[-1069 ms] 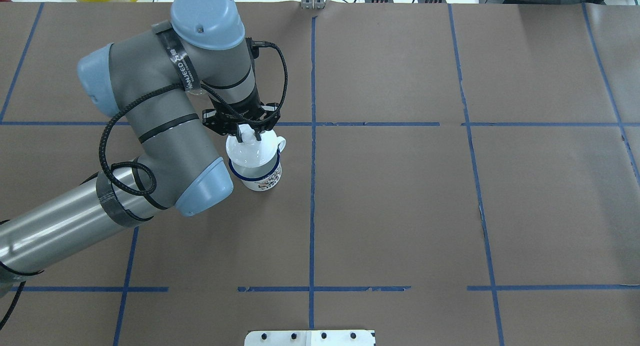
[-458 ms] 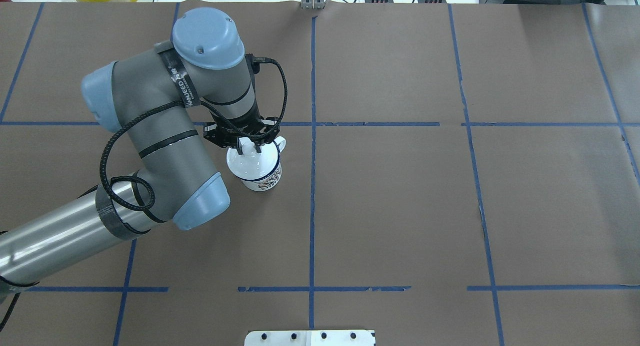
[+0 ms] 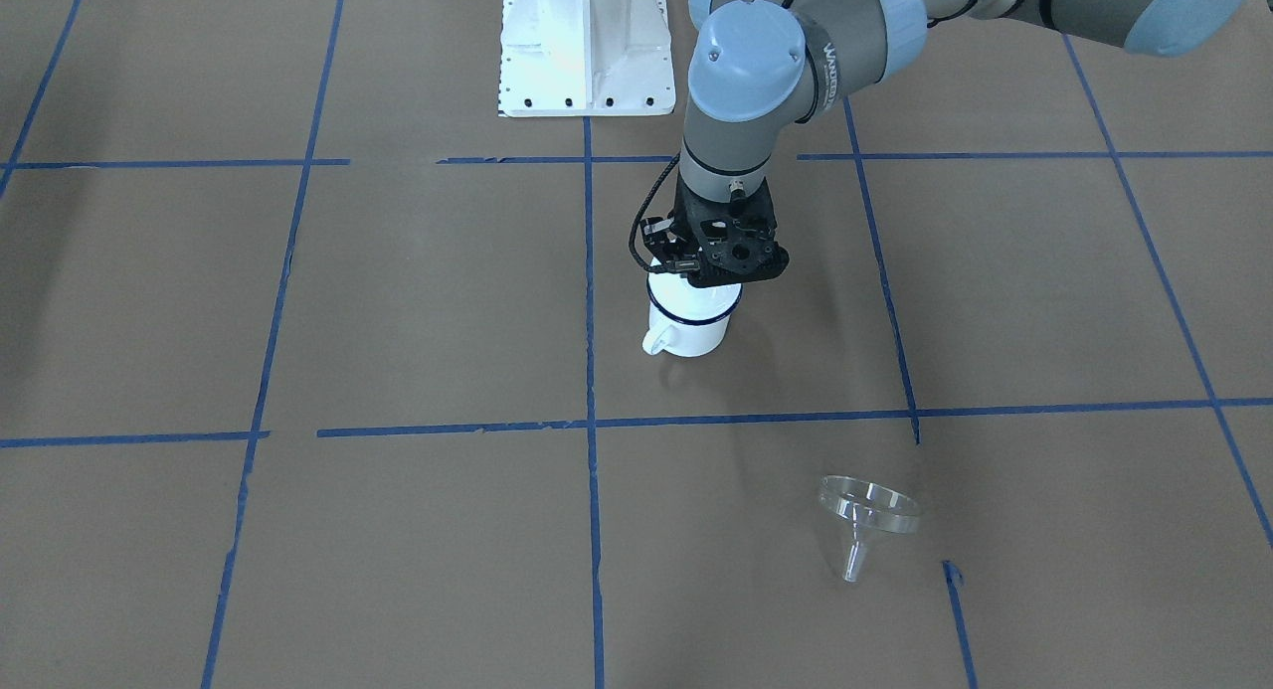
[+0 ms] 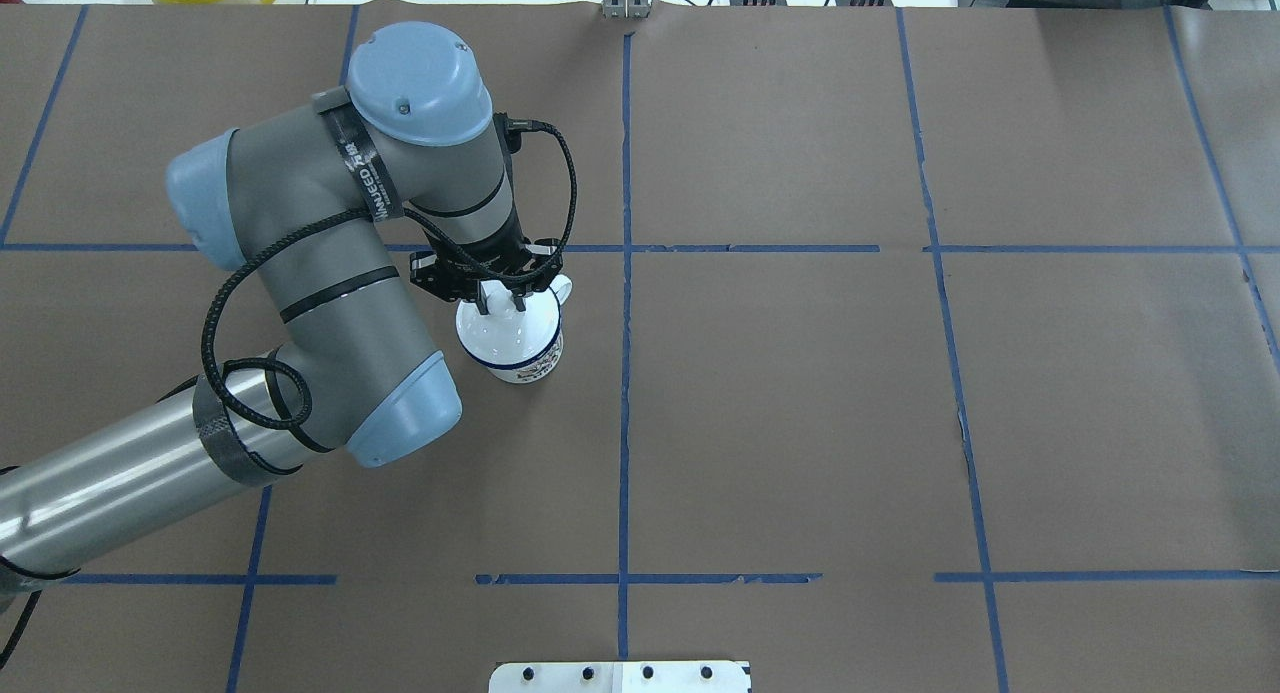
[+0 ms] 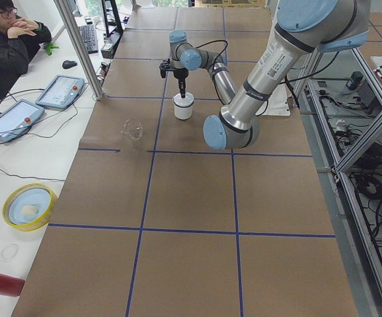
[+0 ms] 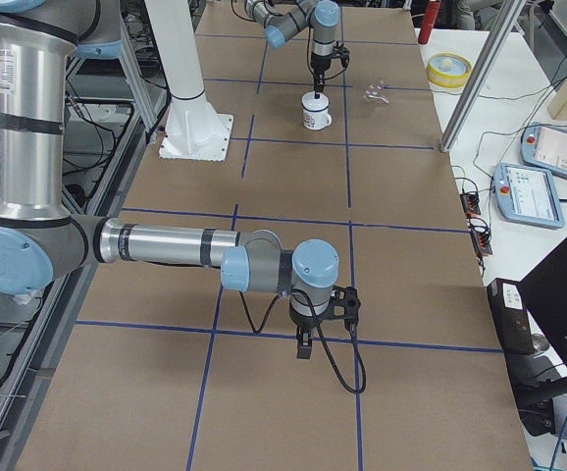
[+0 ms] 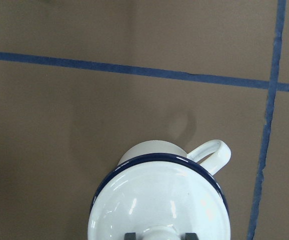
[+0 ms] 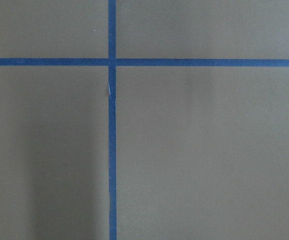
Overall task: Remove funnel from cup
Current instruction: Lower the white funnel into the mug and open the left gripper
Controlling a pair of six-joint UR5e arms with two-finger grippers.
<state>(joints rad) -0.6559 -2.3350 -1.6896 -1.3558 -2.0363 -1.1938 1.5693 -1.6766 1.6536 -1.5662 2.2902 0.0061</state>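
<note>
Brown paper covers the table (image 3: 298, 301), squared off with blue tape lines (image 3: 589, 371). Seen from the operators' side, the right gripper (image 6: 304, 345) hangs low over bare paper far off to the left, away from the work. I cannot tell whether its fingers are apart or together.

Near the middle stands the white enamel mug (image 3: 694, 339), upright, with its handle to the left. The left gripper (image 4: 498, 298) points straight down over it, fingers pinched narrow on the knob of a white knobbed lid (image 7: 159, 200). A second ago that lid hung tilted above the mug. It has since come down, and now it sits flat inside the blue rim.

Further right and nearer me, the clear funnel (image 3: 867, 518) lies on the paper, well apart from the mug.

As I judge it, the funnel is already out, so the task's own step looks done. Capping the mug is an extra, and only letting go of the knob seems left.
</note>
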